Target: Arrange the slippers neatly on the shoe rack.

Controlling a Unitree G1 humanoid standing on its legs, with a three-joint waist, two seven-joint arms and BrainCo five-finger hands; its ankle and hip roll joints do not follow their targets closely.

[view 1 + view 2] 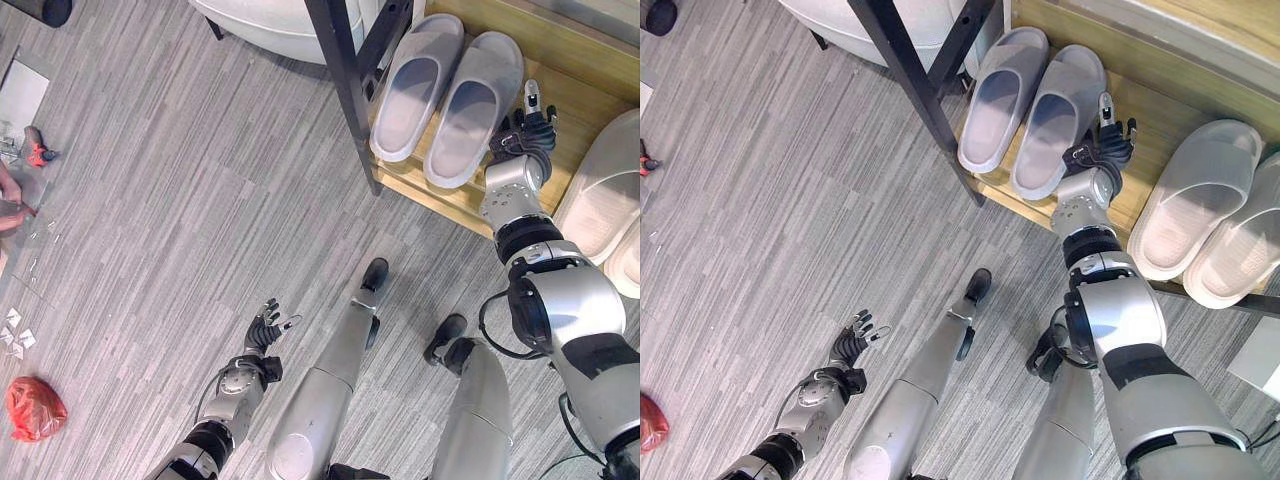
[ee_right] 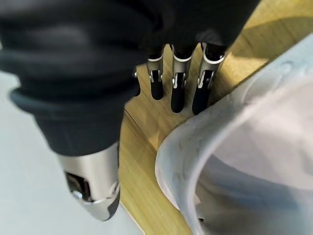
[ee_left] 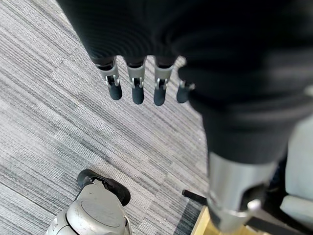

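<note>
The two grey slippers (image 1: 445,92) sat as a pair on the light wooden shoe rack (image 1: 1160,90), whose frame (image 1: 342,75) was black. The second pair of slippers (image 1: 1215,215) was off-white. The floor (image 1: 180,190) was carpet in streaked grey planks. A red plastic bag (image 1: 32,408) lay on it.

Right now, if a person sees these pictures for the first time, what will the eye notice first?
Probably the pair of grey rubber slippers lying side by side on the light wooden shoe rack, with the right hand open just beside them. A second pair of cream slippers lies further right on the rack, and the left hand hangs open over the grey striped floor.
</note>
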